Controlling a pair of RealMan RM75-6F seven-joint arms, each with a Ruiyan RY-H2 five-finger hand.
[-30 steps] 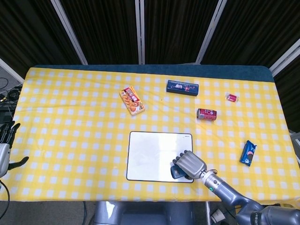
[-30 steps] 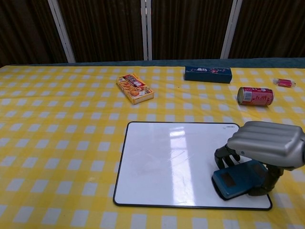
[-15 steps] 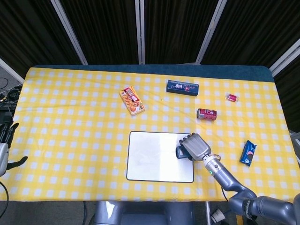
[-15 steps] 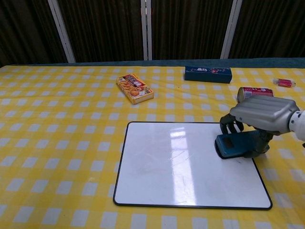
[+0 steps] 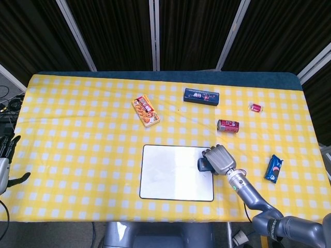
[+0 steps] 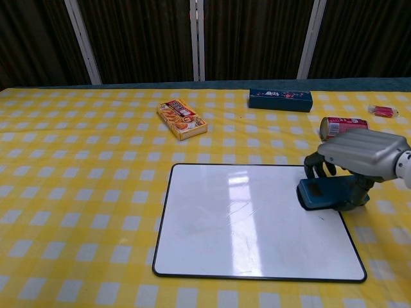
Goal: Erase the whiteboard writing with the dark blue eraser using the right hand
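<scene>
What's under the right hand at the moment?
The right hand grips the dark blue eraser, which sits on the right edge of the whiteboard. The hand covers the eraser's far end, and the board beneath the eraser is hidden, so any marks there cannot be seen.

right hand (image 6: 363, 154) curled, palm down; left hand (image 5: 5, 155) at the edge.

- Yellow-and-white checked cloth over worktop (image 5: 77, 129)
- White whiteboard (image 6: 237, 224), black rim
- Dark blue eraser (image 6: 324, 194)
- Silver-grey right hand (image 6: 363, 155)
- Red can (image 5: 227, 125)
- Orange snack box (image 5: 146, 110)
- Navy box (image 5: 201, 96)
</scene>
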